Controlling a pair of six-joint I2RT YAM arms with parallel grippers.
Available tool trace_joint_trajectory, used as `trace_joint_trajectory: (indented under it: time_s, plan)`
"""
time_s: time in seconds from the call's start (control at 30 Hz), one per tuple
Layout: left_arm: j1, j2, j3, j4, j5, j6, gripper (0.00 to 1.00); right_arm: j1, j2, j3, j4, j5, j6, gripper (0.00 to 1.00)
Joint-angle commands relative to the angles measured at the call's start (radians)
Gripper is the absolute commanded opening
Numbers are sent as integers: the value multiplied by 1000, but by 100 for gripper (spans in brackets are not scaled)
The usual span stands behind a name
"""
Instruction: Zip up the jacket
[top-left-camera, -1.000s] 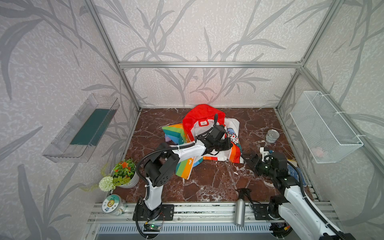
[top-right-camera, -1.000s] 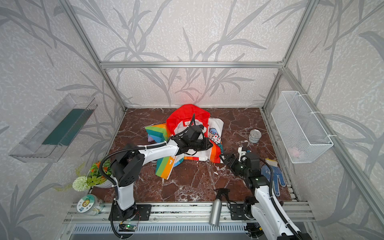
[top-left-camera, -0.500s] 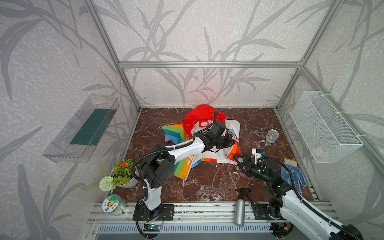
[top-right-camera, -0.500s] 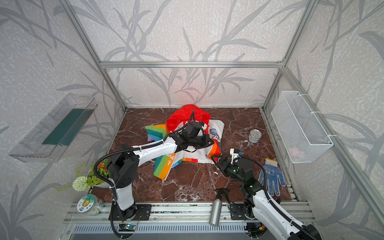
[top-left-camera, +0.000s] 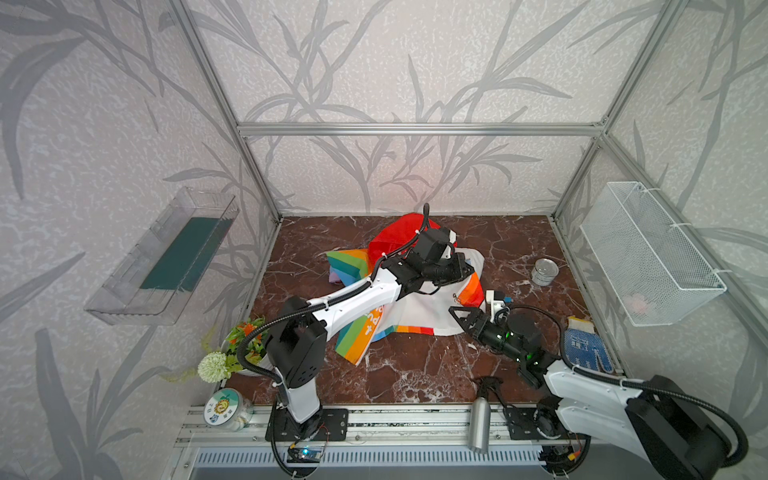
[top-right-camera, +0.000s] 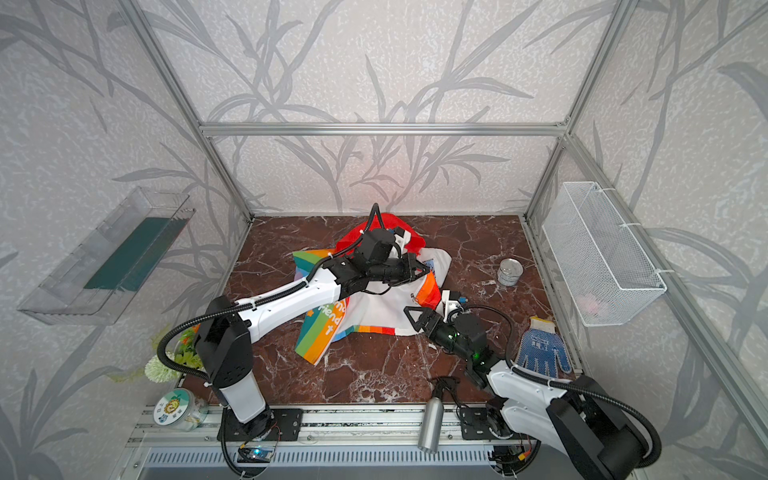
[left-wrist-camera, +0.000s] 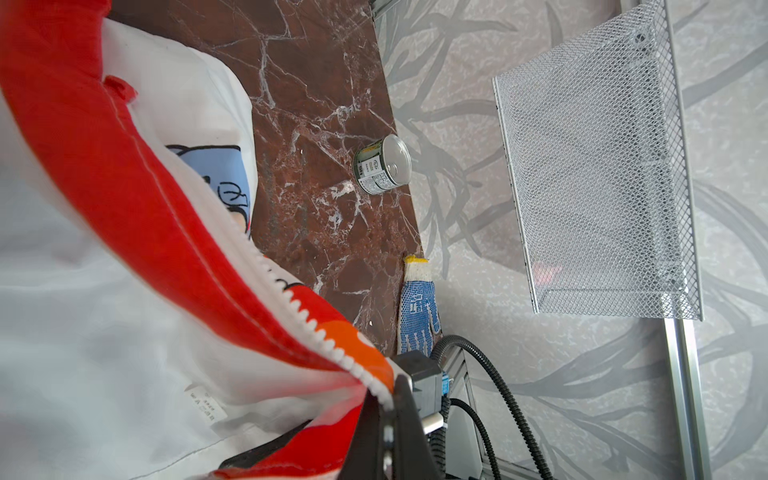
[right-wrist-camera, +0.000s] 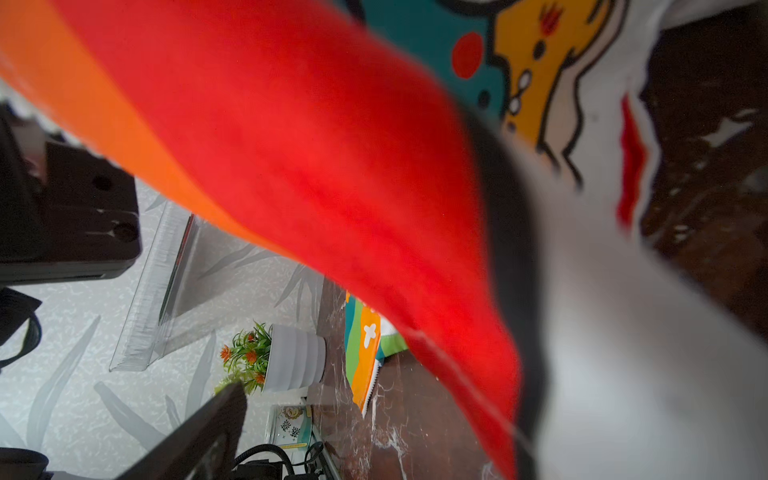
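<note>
We judge the zipping as not begun. The small child's jacket (top-left-camera: 419, 309), with red hood, rainbow panel and white lining, lies open and crumpled in the middle of the brown marble table (top-left-camera: 415, 370). Its white zipper teeth (left-wrist-camera: 307, 324) run loose along one red edge, joined to nothing. The left gripper (top-left-camera: 467, 270) is pressed together on this edge and holds it lifted. The right gripper (top-left-camera: 459, 319) is spread wide at the jacket's near hem; red fabric lies between its jaws, but nothing is pinched. So, we think, all is left to do: to bring the two halves together at the bottom and to pull the slider up. Now the containers. The clear plastic tray (top-left-camera: 133, 291) on the left wall holds a dark green sheet (top-left-camera: 187, 253). The white ribbed pot (right-wrist-camera: 295, 357) holds a green plant with orange flowers (right-wrist-camera: 243, 359). The content of the round clear jar with a cartoon lid (top-left-camera: 226, 409) we cannot tell. The small metal can (top-left-camera: 545, 272) is closed. The white wire basket (top-left-camera: 648, 253) on the right wall has something pale pink at its bottom, too faint to name.
</note>
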Motion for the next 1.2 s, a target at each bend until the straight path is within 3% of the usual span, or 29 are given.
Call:
trace_joint_trajectory:
  time_s: [0.0, 0.2, 0.5, 0.77, 0.93, 1.17]
  plan:
    - [4, -55, 37, -41, -8, -3, 0, 38, 86, 35, 270, 78, -45, 99]
    - [11, -64, 35, -51, 5, -14, 0, 55, 254, 35, 544, 139, -82, 99]
    - [32, -87, 27, -61, 12, -20, 0, 65, 223, 32, 543, 214, -187, 99]
    - [54, -94, 6, -50, 28, -25, 0, 65, 138, 47, 437, 200, -215, 99]
    - [73, -95, -7, -49, 38, -25, 0, 65, 101, 43, 378, 189, -214, 71]
    - [84, -98, -8, -48, 43, -25, 0, 65, 67, 62, 287, 168, -219, 48]
